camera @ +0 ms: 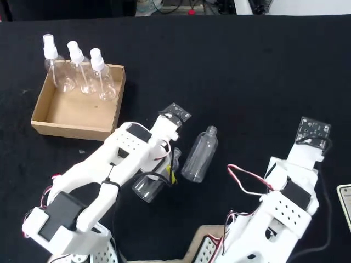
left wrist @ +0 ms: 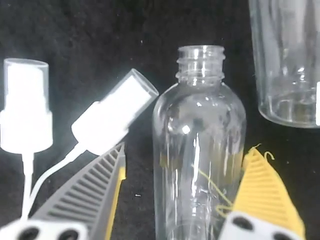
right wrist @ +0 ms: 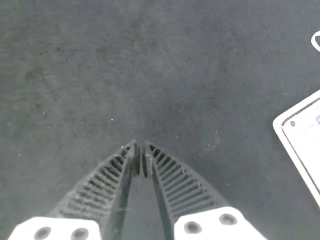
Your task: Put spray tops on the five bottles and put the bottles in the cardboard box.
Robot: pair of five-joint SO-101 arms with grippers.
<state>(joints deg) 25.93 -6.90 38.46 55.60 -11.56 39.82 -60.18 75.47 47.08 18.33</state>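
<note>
A capless clear bottle (left wrist: 200, 150) lies between the spread fingers of my left gripper (left wrist: 187, 150), which is open around it; one finger touches its side and the other stands a little off. Two loose white spray tops (left wrist: 112, 120) (left wrist: 25, 107) lie beside it on the black cloth. A second capless bottle (camera: 200, 153) lies just to the right of the left arm (camera: 115, 164). Three bottles with spray tops (camera: 82, 74) stand along the back of the cardboard box (camera: 77, 131). My right gripper (right wrist: 141, 150) is shut with nothing in it, low over bare cloth.
A white flat device (right wrist: 300, 145) lies by the right gripper, at the table's right edge (camera: 345, 200). The right arm (camera: 290, 192) stands at the lower right. The box's front half holds nothing.
</note>
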